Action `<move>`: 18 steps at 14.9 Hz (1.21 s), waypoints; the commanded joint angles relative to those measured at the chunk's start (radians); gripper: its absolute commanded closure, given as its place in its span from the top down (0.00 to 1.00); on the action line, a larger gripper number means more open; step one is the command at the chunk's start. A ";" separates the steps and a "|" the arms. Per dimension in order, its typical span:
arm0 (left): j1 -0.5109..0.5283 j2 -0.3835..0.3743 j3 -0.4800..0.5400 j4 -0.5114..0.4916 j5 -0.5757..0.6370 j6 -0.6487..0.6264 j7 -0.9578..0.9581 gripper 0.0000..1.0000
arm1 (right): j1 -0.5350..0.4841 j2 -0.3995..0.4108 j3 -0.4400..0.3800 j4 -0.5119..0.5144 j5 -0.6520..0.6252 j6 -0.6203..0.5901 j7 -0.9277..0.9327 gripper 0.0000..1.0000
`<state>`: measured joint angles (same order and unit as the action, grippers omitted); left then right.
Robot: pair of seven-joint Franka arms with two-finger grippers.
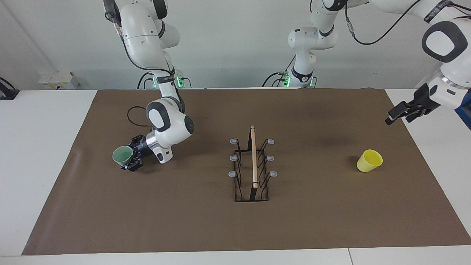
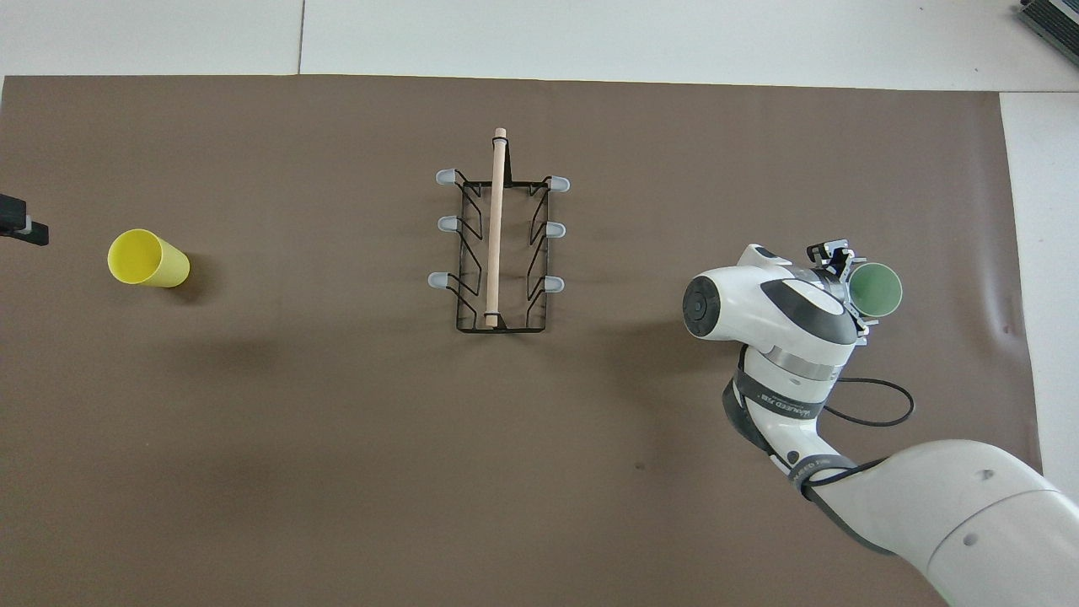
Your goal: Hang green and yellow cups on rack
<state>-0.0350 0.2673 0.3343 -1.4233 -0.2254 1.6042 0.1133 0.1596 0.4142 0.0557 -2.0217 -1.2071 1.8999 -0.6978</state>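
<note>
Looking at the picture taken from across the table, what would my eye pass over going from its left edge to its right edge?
green cup → right gripper, beside the cup → rack → yellow cup → left gripper, up over the mat's edge

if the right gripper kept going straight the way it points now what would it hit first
The green cup. The right gripper points sideways at it, low over the mat, fingers either side of the whole cup, so the cup lies first in line.
</note>
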 commanded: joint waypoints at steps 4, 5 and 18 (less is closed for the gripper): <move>-0.013 0.171 0.126 0.086 -0.167 0.078 -0.202 1.00 | -0.018 -0.032 0.010 -0.036 -0.055 0.030 0.029 0.00; -0.006 0.190 0.130 0.080 -0.196 0.100 -0.207 1.00 | -0.017 -0.032 0.010 -0.029 -0.048 0.024 0.034 0.00; 0.130 0.348 0.158 -0.025 -0.520 0.206 -0.643 1.00 | -0.026 -0.144 0.009 0.248 0.702 0.013 0.034 0.00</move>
<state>0.1012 0.6277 0.4869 -1.3938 -0.6992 1.8118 -0.4162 0.1497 0.3016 0.0565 -1.7828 -0.6058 1.9074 -0.6423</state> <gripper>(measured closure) 0.000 0.335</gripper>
